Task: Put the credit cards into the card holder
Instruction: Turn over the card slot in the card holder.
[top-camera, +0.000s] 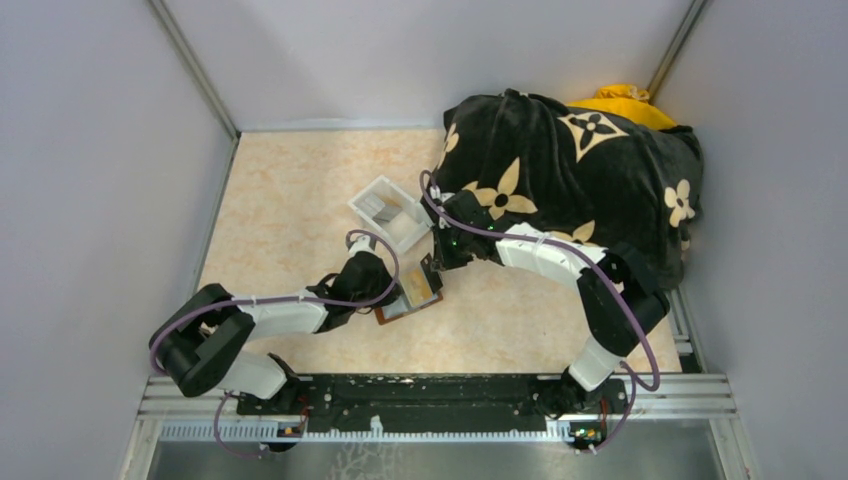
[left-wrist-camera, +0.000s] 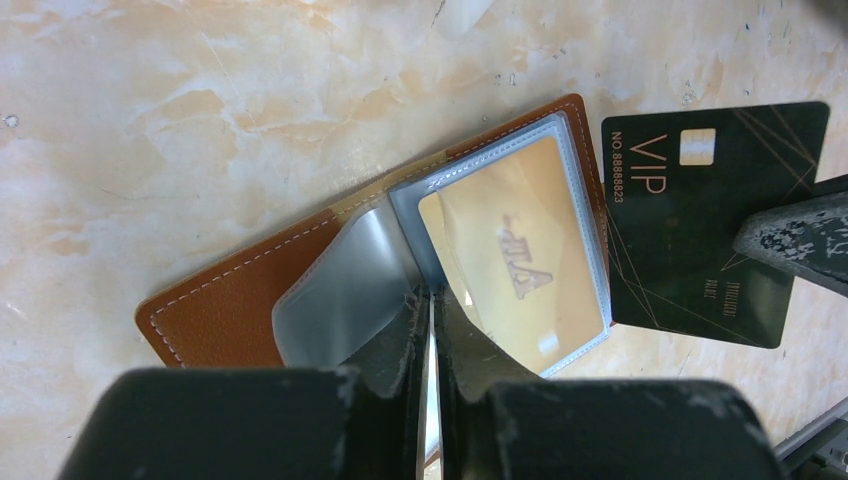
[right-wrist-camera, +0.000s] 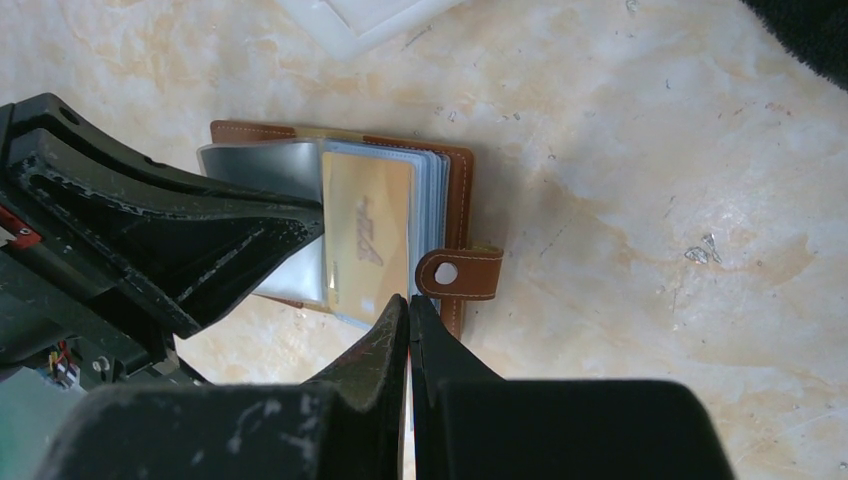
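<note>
Marbled counter, gold card already sleeved in card holder, left claw pinching sleeve, right claw gripping black card.

Tight in the middle: my left gripper and right gripper meet nose to nose over the wallet. The right one apparently pinches a card that juts off the wallet's edge. The tray just behind blocks that side, and the blanket walls off the far right. I see bare table on the left and along the near strip.
</note>
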